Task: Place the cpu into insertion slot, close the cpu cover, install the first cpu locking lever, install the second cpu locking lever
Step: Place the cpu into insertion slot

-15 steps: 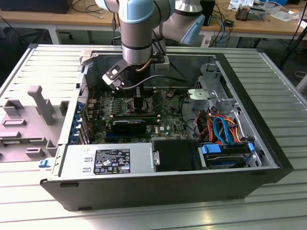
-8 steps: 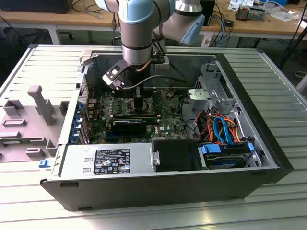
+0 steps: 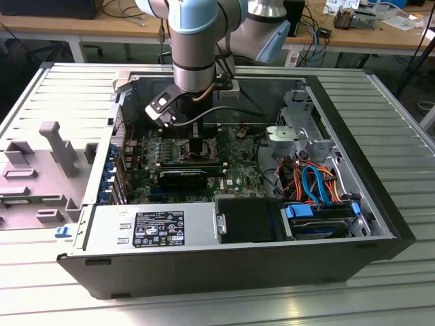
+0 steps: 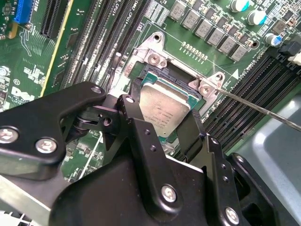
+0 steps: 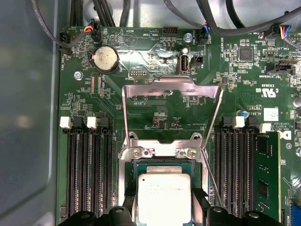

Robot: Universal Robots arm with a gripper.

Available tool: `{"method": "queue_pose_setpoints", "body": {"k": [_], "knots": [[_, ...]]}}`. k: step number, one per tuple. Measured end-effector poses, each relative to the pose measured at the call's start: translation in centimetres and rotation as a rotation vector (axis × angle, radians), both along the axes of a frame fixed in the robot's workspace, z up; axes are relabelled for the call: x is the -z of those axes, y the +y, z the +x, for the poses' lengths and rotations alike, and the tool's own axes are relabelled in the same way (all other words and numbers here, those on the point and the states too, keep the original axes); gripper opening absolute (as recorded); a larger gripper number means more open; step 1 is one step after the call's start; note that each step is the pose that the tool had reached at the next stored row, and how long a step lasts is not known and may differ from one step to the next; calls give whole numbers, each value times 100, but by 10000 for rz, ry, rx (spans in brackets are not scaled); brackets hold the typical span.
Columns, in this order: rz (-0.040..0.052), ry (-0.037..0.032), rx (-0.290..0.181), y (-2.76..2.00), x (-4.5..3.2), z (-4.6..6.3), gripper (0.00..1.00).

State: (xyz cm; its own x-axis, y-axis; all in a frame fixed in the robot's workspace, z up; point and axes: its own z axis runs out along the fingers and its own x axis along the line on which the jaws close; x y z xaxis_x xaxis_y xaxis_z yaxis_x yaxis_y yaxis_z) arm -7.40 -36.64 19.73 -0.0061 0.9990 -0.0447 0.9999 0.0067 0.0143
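One cpu (image 4: 164,110), flat and metal-topped, pinched by two opposite edges between the black fingers (image 4: 136,108) of the hand (image 4: 165,117). Positioned squarely over the insertion slot (image 5: 160,163); seated or just above it, cannot tell. Judged light, rigid, smooth on top and fragile underneath: grip at the side edges only, with low force, never on the underside. Next to the slot, cpu cover (image 5: 171,86) swung open, away from the socket. One thin locking lever (image 4: 263,110) raised beside the hand. Green circuit board (image 5: 84,94) all round.

Ribbed grey metal tabletop (image 3: 408,292), long wooden workbench (image 3: 122,24) behind, cluttered with cables (image 3: 315,39), even light
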Motion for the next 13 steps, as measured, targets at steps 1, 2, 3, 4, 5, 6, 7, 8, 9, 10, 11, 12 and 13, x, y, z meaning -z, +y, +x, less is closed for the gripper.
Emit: {"method": "queue_pose_setpoints", "body": {"k": [1, 2, 3, 4, 5, 6, 7, 8, 9, 10, 11, 12, 13], "knots": [[0, 0, 50, 0, 3, 0, 55], [3, -1, 52, 0, 4, 0, 55], [3, -1, 52, 0, 4, 0, 55], [3, -2, 52, 0, 4, 0, 55], [4, -1, 53, 0, 4, 0, 55], [3, -2, 52, 0, 4, 0, 55], [3, -2, 52, 0, 4, 0, 55], [4, -2, 52, 0, 5, 0, 55], [3, -2, 52, 0, 5, 0, 55], [4, -2, 52, 0, 5, 0, 55], [4, -2, 52, 0, 5, 0, 55], [3, -2, 51, 0, 4, 0, 55], [7, -4, 51, 1, 5, 1, 55]]}}
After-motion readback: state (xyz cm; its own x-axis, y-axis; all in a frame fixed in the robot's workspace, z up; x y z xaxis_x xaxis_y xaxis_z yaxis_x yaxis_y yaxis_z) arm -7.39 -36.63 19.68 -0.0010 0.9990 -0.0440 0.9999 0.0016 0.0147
